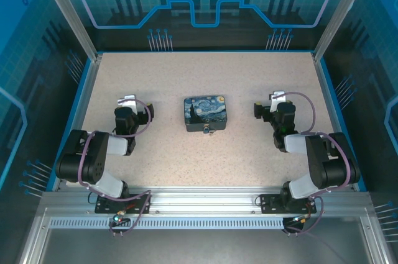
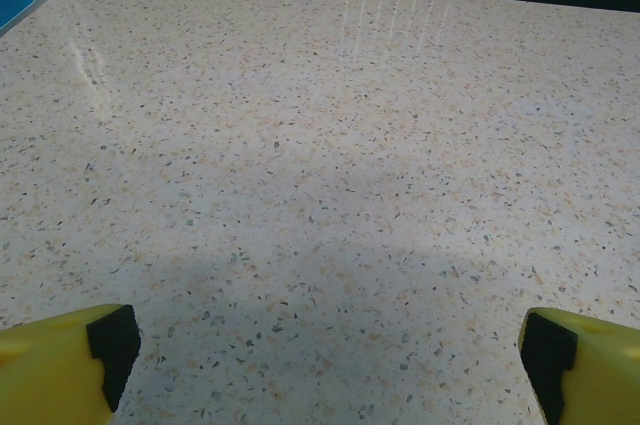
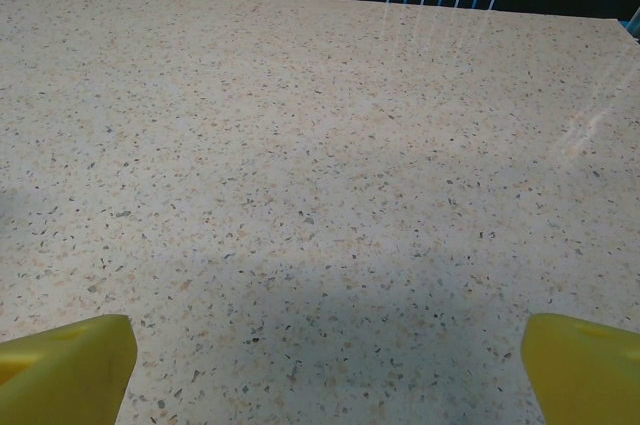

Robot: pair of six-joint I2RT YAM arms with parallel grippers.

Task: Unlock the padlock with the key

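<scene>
A dark-blue box printed with a starry night painting [image 1: 207, 113] sits in the middle of the table. At its near edge hangs the padlock [image 1: 208, 130], a tiny blue speck. The key is too small to make out there. My left gripper [image 1: 132, 102] rests low over the table to the left of the box, well apart from it, open and empty [image 2: 325, 345]. My right gripper [image 1: 273, 101] is to the right of the box, also apart from it, open with bare table between its yellow fingers [image 3: 70, 365].
The speckled beige table [image 1: 161, 77] is bordered by a blue rim [image 1: 87, 84] and aluminium posts at the back corners. Both arm bases sit on the metal rail [image 1: 199, 205] at the near edge. Transparent blue panels enclose the sides and back.
</scene>
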